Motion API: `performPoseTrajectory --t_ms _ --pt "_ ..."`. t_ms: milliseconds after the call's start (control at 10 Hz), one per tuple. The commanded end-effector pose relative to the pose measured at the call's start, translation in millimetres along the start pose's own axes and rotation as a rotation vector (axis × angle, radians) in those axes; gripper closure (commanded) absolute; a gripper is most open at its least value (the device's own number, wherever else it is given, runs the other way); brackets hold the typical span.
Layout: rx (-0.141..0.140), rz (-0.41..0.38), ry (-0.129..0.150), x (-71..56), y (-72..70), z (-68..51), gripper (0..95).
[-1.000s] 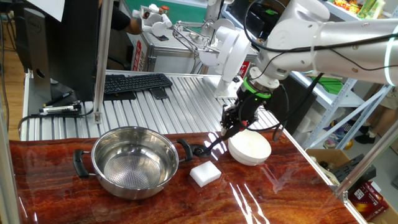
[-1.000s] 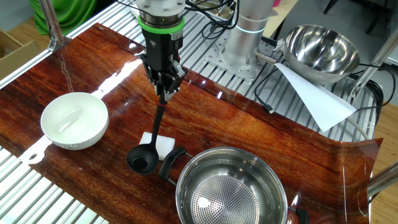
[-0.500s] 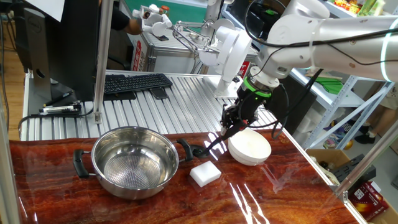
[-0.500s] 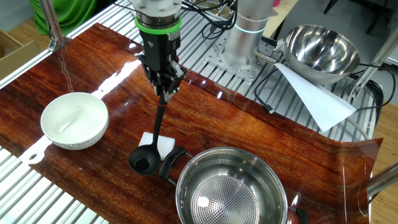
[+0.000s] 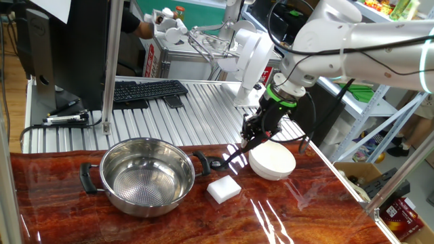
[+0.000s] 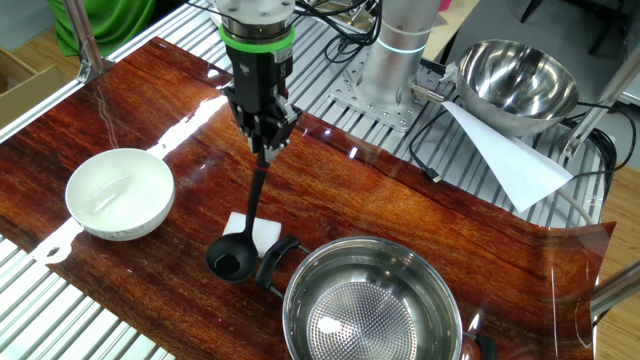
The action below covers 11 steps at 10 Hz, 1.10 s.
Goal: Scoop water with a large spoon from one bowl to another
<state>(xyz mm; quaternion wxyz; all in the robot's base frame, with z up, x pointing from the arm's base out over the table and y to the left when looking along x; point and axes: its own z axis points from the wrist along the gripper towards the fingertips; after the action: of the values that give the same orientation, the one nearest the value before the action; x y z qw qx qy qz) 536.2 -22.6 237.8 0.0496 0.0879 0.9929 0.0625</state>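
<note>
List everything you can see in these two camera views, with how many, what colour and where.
Ladle: one, black, hanging from the gripper, cup low beside the pot's handle.
Steel pot: one, shiny, black handles, on the wooden tabletop.
White bowl: one, on the tabletop, apart from the pot.
White block: one, between pot and bowl.
Steel mixing bowl: one, off the wood, on the metal slats.
White paper: one sheet, beside that bowl.
Keyboard: one, black, on the slats.
Gripper: one, black, shut on the ladle's handle.
</note>
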Motion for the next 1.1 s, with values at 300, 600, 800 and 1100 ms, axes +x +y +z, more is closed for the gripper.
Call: performPoseTrajectory --t_ms 300,600,800,1100 --pt "-0.062 -0.050 0.013 -0.2 -0.2 -0.6 95.0" --pt "-0.069 -0.112 -0.003 -0.2 -0.2 -0.6 95.0" --pt "-0.044 -0.130 -0.009 -0.2 -0.2 -0.6 95.0" --pt "-0.046 -0.142 -0.011 -0.2 -0.2 -0.6 95.0"
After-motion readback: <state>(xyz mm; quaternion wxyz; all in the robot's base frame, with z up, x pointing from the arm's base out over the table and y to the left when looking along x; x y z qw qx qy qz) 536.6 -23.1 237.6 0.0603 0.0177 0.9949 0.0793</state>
